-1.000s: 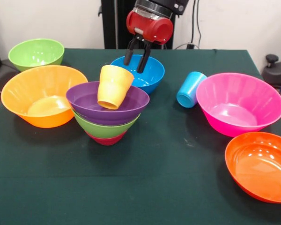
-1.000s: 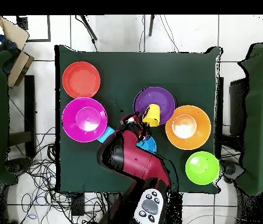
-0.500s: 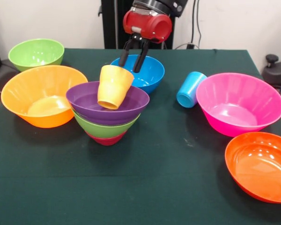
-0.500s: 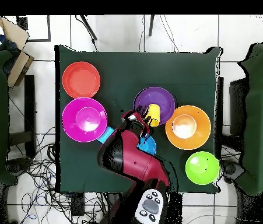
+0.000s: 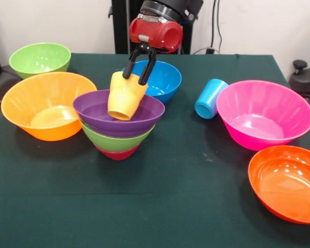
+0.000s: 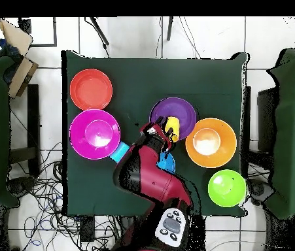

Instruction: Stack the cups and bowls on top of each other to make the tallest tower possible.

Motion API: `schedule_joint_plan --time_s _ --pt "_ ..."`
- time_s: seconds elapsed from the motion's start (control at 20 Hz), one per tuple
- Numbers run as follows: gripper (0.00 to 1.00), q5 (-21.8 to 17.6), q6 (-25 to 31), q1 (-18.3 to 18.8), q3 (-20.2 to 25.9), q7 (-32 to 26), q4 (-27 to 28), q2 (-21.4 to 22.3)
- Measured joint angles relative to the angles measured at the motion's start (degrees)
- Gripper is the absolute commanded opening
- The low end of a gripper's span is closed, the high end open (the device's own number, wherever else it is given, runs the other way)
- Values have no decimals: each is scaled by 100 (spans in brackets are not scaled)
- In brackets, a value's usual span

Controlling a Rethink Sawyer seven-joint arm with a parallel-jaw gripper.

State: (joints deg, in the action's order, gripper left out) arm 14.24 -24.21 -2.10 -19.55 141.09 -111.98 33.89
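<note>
Fingers of the gripper (image 5: 136, 76) hang parted, empty, at the upper end of the tilted yellow-orange cup (image 5: 125, 95); we should straddle its rim squarely.

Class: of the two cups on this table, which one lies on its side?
The light blue cup, beside the pink bowl. The yellow-orange cup instead sits tilted in the purple bowl.

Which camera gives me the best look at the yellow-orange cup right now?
The front view: the yellow-orange cup shows whole, open end up and tilted in the purple bowl. The overhead view shows most of the cup, partly covered by a finger.
</note>
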Motion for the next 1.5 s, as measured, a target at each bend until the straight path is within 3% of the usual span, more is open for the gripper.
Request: schedule_joint_plan --time_s 0.45,0.8,1.1,1.5 --pt "100 339 119 -263 -157 0 0 -117" --pt "100 708 720 -671 -426 0 0 -253" --pt "100 818 1247 -971 -662 0 2 -341" --pt "100 818 1650 -1046 -866 0 7 -408"
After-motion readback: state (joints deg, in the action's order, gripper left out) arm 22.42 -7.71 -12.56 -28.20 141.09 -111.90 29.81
